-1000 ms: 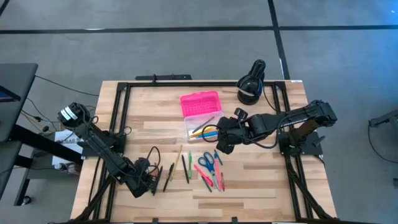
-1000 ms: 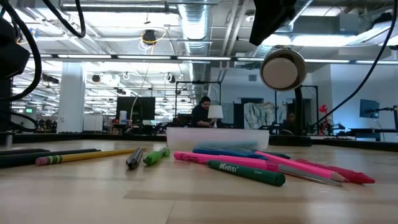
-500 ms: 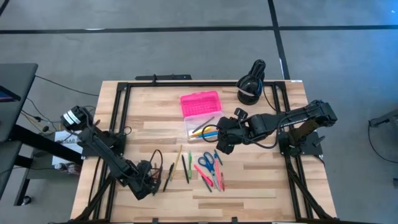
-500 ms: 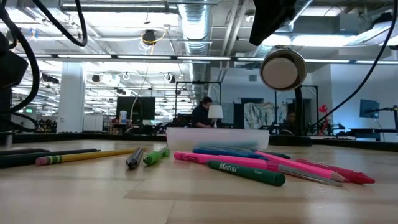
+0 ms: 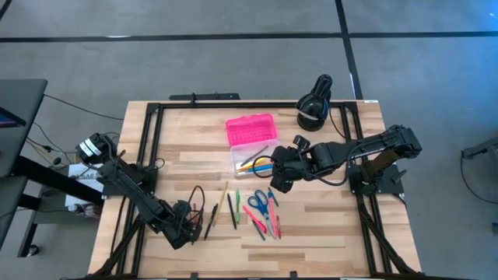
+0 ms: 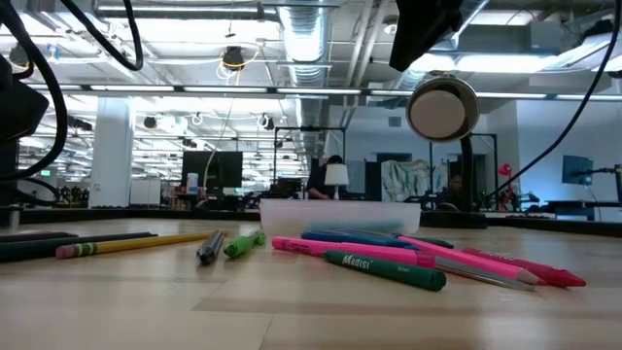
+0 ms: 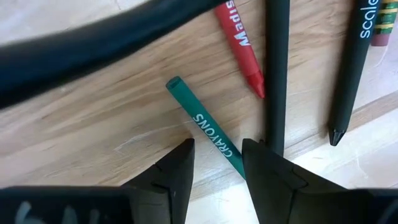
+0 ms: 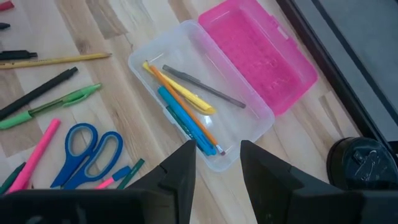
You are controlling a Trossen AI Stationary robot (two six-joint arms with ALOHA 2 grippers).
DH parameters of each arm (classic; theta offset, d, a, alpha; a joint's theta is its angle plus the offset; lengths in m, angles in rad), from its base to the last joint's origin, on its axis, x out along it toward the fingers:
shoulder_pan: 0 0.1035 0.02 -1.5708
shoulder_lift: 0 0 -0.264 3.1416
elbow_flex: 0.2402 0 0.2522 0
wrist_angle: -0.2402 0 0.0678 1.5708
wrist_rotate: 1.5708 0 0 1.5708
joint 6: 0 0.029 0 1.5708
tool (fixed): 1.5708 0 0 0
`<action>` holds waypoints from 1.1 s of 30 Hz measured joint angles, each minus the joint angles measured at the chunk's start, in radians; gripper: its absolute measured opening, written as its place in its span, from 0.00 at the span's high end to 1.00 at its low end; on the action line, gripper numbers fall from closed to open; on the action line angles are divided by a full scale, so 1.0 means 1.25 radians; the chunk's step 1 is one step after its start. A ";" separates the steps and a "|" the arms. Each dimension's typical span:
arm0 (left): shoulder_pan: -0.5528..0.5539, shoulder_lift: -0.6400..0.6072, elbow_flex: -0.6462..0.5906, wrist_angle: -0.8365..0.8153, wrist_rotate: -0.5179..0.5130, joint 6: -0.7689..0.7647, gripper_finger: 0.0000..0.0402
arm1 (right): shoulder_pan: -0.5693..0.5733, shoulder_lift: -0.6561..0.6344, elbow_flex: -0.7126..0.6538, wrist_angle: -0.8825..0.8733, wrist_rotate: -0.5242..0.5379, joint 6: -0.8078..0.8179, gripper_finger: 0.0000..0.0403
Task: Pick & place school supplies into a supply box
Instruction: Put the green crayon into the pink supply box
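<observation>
hovering low over the table's near-left part, the left gripper (image 7: 214,163) has its fingers apart with nothing between them; a green crayon (image 7: 205,126) lies on the wood just ahead of the gap, its near end running down between the fingertips, but neither finger grips it. a red crayon (image 7: 241,45) and two dark pens (image 7: 277,74) lie just beside it.

the right gripper (image 8: 216,163) hangs above the table's middle, just beside the supply box (image 8: 186,93), its fingers likewise spread and empty. the box sits open, the pink lid (image 5: 250,128) folded back toward the far edge and the clear base toward the near side. inside the base lie a yellow highlighter (image 8: 181,94), an orange pencil (image 8: 186,115), a blue pen (image 8: 181,119) and a grey pencil (image 8: 202,86).

the other supplies remain loose on the wood nearer than the box: blue-handled scissors (image 5: 259,204), a pink marker (image 8: 37,152), a green pen (image 8: 53,104), a yellow pencil (image 8: 59,60) and more pens (image 5: 212,220) toward the left arm. a black lamp (image 5: 315,103) stands at the far-right corner of the table (image 5: 311,233).
</observation>
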 joint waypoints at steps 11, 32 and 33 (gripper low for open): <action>0.000 0.001 0.000 -0.019 0.009 0.008 0.67 | -0.001 0.000 0.000 0.000 0.000 0.001 0.71; -0.003 0.006 0.036 -0.101 0.030 0.066 0.67 | -0.001 0.000 0.000 0.000 0.000 -0.005 0.71; -0.003 0.006 0.039 -0.107 0.032 0.074 0.67 | -0.002 0.000 0.000 0.000 0.000 -0.005 0.71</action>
